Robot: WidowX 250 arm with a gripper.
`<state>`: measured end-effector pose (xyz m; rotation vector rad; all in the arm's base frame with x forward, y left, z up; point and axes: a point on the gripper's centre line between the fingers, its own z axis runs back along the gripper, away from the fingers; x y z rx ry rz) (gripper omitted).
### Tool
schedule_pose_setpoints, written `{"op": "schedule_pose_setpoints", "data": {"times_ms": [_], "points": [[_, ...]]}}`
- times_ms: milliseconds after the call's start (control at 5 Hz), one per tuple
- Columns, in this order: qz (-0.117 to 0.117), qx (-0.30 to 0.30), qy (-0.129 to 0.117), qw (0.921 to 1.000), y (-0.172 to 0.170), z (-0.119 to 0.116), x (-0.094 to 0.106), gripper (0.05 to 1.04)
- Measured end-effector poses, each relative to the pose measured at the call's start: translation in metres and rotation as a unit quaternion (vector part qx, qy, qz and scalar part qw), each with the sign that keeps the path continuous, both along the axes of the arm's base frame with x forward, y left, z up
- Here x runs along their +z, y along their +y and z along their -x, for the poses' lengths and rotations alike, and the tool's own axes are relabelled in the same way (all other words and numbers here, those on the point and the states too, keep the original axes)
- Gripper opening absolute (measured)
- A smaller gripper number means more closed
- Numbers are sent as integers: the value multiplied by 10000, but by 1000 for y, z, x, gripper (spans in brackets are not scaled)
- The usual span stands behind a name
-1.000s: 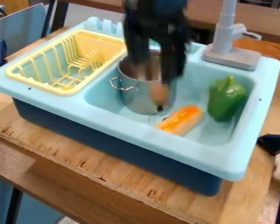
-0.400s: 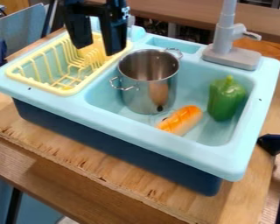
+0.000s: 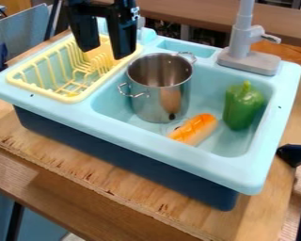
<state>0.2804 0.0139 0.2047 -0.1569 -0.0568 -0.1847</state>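
Yellow plastic makes up the dish rack (image 3: 71, 98), which sits in the left side of the sink (image 3: 159, 146) as the camera sees it. The black claw (image 3: 104, 53) hangs over the back part of the rack, pointing down, its two fingers spread apart with a gap between them. The fingers hide some of the rack's far end.

Just beside the rack, in the basin, a shiny metal pot (image 3: 150, 103) stands upright. It has a wire handle on each side, and its tall wall rises between the rack and the food further right. Near the pot's base lies a long orange and tan toy roll (image 3: 195, 130), set at a slant. A green pepper (image 3: 243, 108) stands upright near the basin's right wall, apart from the pot.

Behind the basin, a grey tap (image 3: 247, 61) rises from the sink's back edge. The pale blue sink, with its dark blue base, rests on a wooden bench (image 3: 84, 175).
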Motion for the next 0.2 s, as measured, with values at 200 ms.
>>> {"op": "schedule_pose_setpoints", "data": {"times_ms": [200], "points": [[-9,-8,-7,10000,0,0,0,1001]]}}
